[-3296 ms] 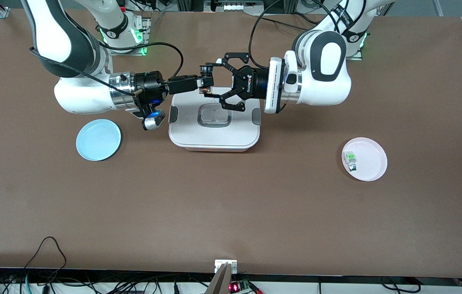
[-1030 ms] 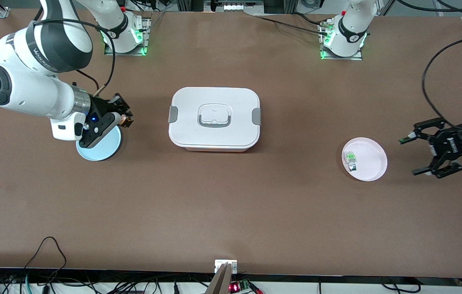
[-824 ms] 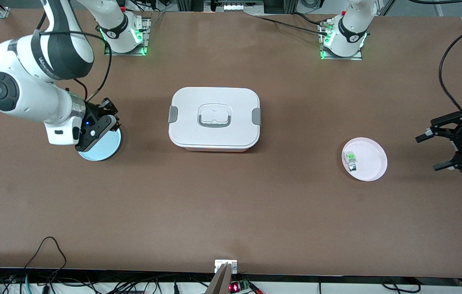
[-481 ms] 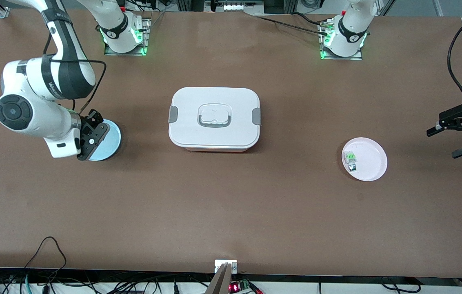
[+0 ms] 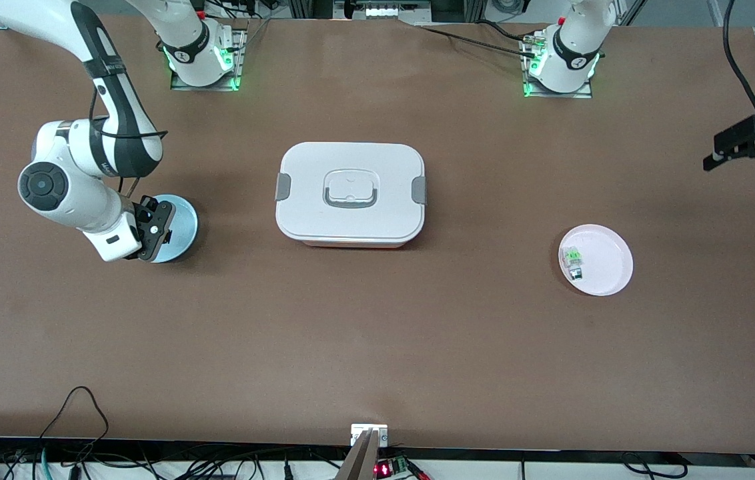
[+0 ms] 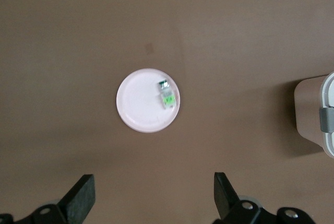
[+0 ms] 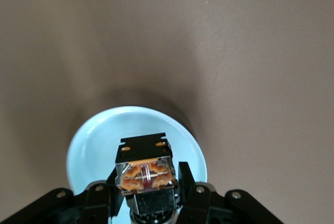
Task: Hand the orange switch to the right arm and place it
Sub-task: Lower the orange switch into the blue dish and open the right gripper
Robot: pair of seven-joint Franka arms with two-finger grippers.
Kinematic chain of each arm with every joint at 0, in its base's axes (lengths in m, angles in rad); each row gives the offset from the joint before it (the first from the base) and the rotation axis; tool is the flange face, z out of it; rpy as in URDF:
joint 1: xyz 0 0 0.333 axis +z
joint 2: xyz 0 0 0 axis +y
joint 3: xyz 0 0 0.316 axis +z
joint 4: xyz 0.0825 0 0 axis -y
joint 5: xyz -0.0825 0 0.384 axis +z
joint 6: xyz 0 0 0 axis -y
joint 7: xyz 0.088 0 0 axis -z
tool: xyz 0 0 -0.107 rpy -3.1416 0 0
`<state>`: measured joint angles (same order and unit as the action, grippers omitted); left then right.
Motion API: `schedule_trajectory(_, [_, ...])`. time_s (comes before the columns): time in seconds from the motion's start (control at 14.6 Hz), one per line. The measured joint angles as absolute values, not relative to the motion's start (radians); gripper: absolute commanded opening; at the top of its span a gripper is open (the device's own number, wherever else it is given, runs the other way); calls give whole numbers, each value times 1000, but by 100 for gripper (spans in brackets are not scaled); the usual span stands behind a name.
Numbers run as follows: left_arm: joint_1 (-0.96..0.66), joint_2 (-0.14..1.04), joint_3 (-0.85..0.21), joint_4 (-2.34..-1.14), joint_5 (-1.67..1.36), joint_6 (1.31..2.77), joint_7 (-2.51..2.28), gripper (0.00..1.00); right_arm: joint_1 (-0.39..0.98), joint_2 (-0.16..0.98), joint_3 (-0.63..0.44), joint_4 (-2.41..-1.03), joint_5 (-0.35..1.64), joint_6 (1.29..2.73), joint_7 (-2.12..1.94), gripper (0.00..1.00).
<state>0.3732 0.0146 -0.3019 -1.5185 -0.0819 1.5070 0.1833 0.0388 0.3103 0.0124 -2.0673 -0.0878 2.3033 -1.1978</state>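
Judging by how things lie, the handover is done and only the placing is left. The orange switch (image 7: 146,174) sits pinched in the right claw (image 7: 148,195), its fingers closed snugly against the part's two sides, and hangs directly over the pale blue plate (image 5: 181,223) at about nine o'clock on the worktop (image 5: 377,347), toward the right arm's end. In the right wrist view the switch is above the plate's middle and not yet resting on it, so what remains is a short descent and a release.

The left claw (image 5: 754,150) is spread wide and empty at roughly three o'clock, over the worktop's edge, still moving. The pink plate (image 5: 607,263) with the green part (image 5: 573,255) lies near four o'clock; the white lidded box (image 5: 351,193) sits centrally.
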Motion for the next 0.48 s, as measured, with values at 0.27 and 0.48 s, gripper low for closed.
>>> schedule_trajectory(0.27, [318,-21,-322,-1525,4,1442,-37,100,13,350,-5,-2184,-88,2519,-1290,16])
schedule_trajectory(0.48, [261,-18,-322,-1541,75,1436,-69,100,-9,399,-6,-2208,-88,2579,-1314,31])
